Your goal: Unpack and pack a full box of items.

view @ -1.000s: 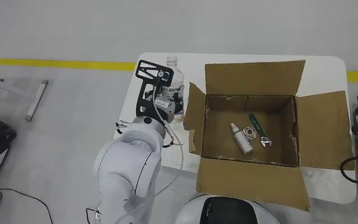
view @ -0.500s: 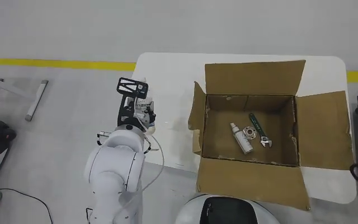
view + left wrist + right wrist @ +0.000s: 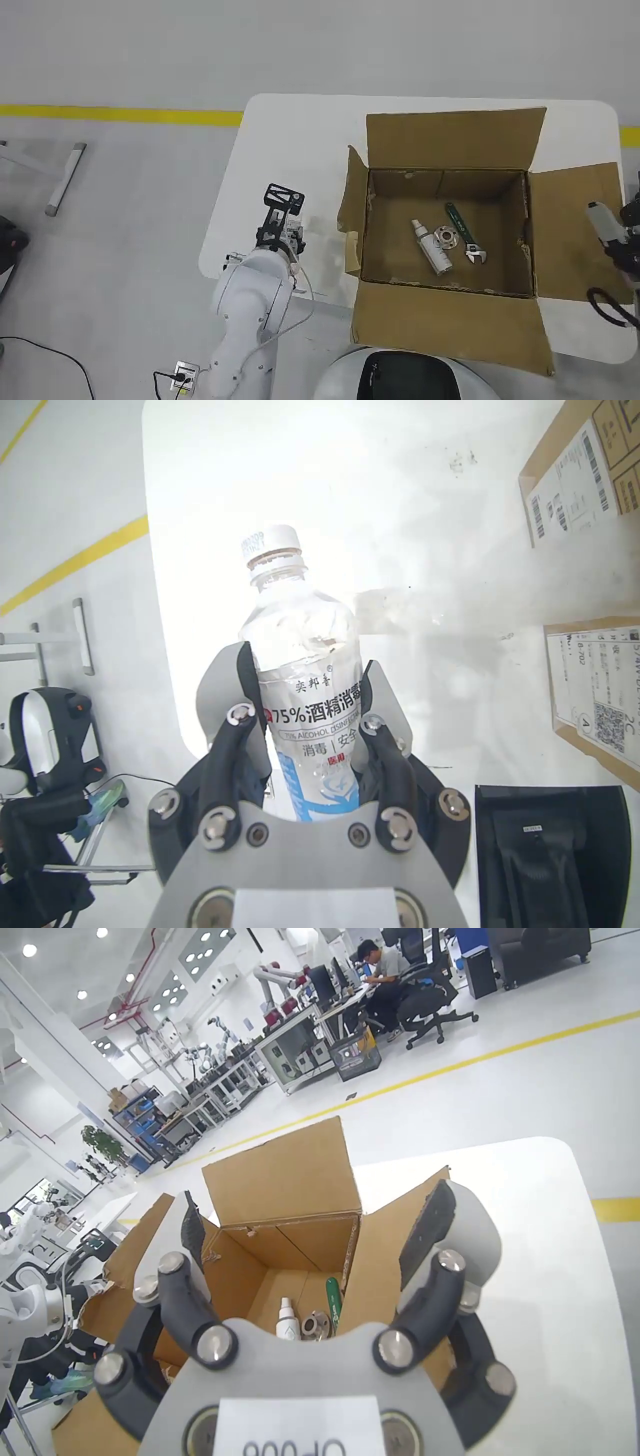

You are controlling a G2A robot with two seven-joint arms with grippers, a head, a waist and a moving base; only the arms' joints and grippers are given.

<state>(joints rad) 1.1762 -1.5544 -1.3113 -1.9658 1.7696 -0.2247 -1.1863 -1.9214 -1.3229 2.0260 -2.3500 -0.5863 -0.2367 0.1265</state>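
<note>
Our left gripper (image 3: 307, 670) clamps the clear bottle (image 3: 297, 620) over the table (image 3: 400, 525), perhaps touching it; our right gripper (image 3: 316, 1215) gapes empty beside the box (image 3: 280, 1183).

Wearing smooth white shells along the left arm (image 3: 245, 300), carrying a thin pale cable (image 3: 309, 297). Showing grey plates, black linkages and silver screws on the left hand (image 3: 307, 670) and right hand (image 3: 315, 1213), with dark pads (image 3: 430, 1228) inside pale fingers (image 3: 477, 1233).

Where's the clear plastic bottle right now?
In the left wrist view, the clear plastic bottle is clamped in the left end effector, over the white table, left of the open cardboard box.
</note>
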